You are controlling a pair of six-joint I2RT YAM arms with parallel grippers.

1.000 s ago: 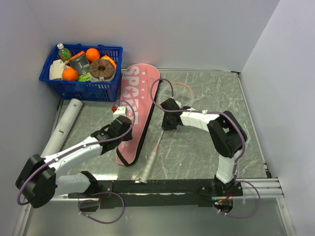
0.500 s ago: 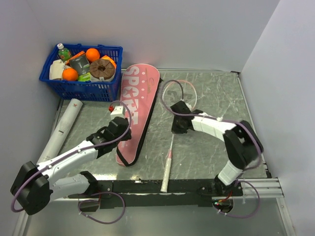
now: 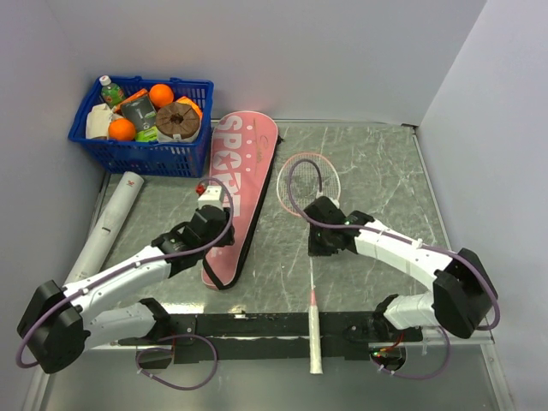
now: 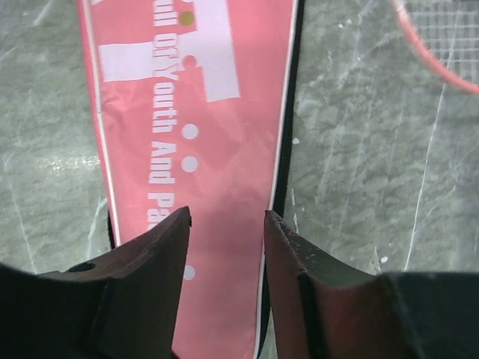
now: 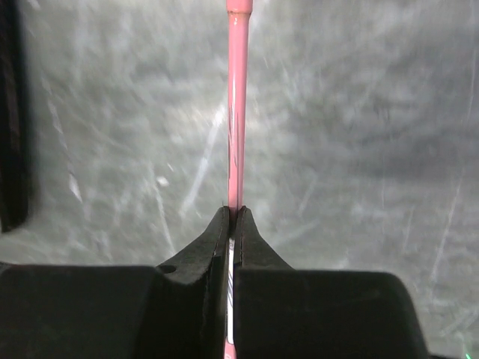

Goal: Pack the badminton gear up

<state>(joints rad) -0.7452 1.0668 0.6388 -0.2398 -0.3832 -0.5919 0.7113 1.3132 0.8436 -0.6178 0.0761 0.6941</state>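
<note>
The pink racket bag (image 3: pixel 237 175), lettered "SPORT", lies flat from the far middle toward the near edge. My left gripper (image 3: pixel 211 226) is open just above its narrow near part; the left wrist view shows the bag (image 4: pixel 187 112) between and beyond my spread fingers (image 4: pixel 227 218). One racket (image 3: pixel 312 278) lies right of the bag, its head (image 3: pixel 306 175) on the table and its whitish handle (image 3: pixel 315 338) over the near rail. My right gripper (image 3: pixel 323 241) is shut on its pink shaft (image 5: pixel 237 112). A white tube (image 3: pixel 107 227) lies at the left. The second racket and the shuttlecocks are out of view.
A blue basket (image 3: pixel 141 154) of groceries stands at the far left, touching the bag's wide end. The black rail (image 3: pixel 257 324) with the arm bases runs along the near edge. White walls close the back and both sides.
My right gripper has moved toward the near right, drawing the racket with it; the head now lies clear of the bag and the handle overhangs the near rail. My left gripper barely moved.
</note>
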